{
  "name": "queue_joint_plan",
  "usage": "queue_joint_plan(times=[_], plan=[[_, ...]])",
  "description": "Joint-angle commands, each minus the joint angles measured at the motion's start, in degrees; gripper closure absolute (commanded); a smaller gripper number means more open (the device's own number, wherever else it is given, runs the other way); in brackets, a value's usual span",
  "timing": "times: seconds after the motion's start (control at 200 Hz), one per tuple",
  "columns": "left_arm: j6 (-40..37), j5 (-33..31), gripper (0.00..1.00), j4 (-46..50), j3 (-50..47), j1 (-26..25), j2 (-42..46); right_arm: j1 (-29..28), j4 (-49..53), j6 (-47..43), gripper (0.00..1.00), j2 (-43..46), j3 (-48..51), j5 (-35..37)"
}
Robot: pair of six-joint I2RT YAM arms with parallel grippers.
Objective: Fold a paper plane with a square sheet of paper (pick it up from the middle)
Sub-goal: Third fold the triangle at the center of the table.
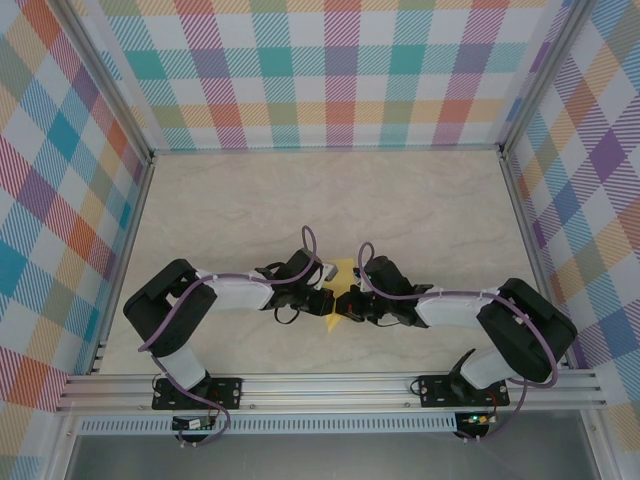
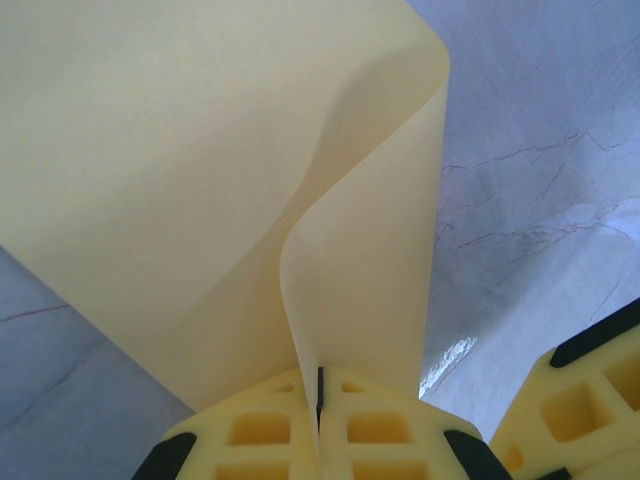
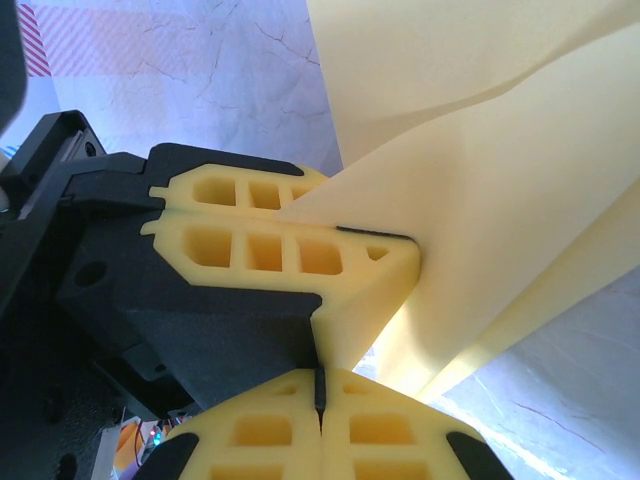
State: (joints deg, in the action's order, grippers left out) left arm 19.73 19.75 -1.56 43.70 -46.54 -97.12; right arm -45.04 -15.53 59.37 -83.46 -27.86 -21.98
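Clearly, the left gripper [image 2: 318,400] and the right gripper [image 3: 320,388] are both closed tight on the yellow square sheet of paper [image 2: 200,150], toward six o'clock on the table [image 1: 250,200].

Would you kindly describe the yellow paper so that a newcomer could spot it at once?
Look at the pale marbled table walled in plaid. Near its front edge the left gripper and right gripper meet, both pinching the square sheet of paper. It is the only thin, plain yellow, curling thing there.
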Motion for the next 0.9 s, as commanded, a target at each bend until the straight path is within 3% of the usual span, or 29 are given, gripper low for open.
queue_joint_plan(times=[0.0,0.36,0.895], plan=[[-0.8,-1.8,0.96,5.1,-0.8,-0.1,-3.5,-0.2,0.7,1.2,1.0,-0.6,2.0,3.8],[-0.5,-1.9,0.97,5.0,-1.5,-0.1,-3.2,-0.3,1.9,1.3,1.0,2.3,2.2,3.4],[-0.7,-2.1,0.97,4.7,-1.8,-0.1,-3.6,-0.2,-0.7,-0.4,1.0,-4.8,-2.3,0.2]])
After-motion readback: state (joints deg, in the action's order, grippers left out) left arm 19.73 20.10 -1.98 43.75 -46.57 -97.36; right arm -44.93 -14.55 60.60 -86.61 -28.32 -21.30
